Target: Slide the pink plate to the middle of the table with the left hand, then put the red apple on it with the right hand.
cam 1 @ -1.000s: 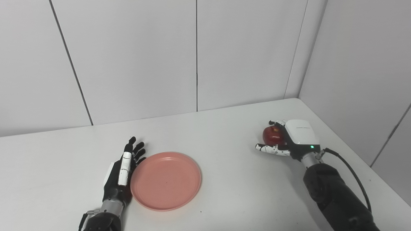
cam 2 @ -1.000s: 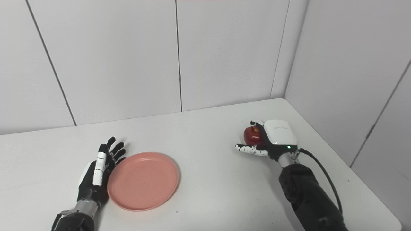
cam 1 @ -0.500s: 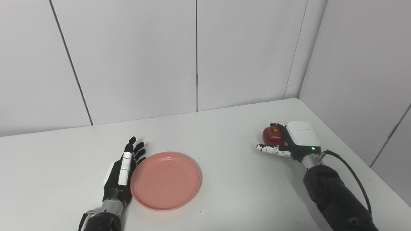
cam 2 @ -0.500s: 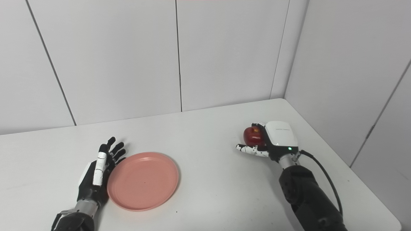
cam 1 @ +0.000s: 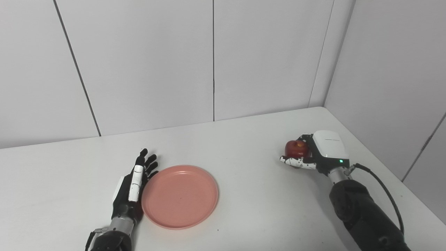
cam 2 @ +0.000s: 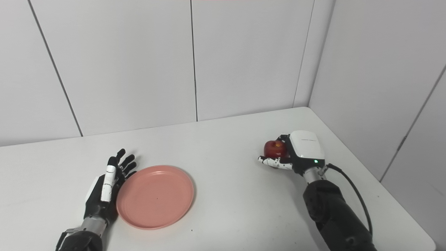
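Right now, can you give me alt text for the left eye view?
The right robot hand grips a red apple at the white table's right side. The open left robot hand lies flat against the left rim of an empty pink plate.

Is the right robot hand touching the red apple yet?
Touching. In the left eye view, the right robot hand wraps the red apple, thumb under it and fingers behind, with no gap visible.

Right hand has closed tighter round the red apple, thumb still under it.
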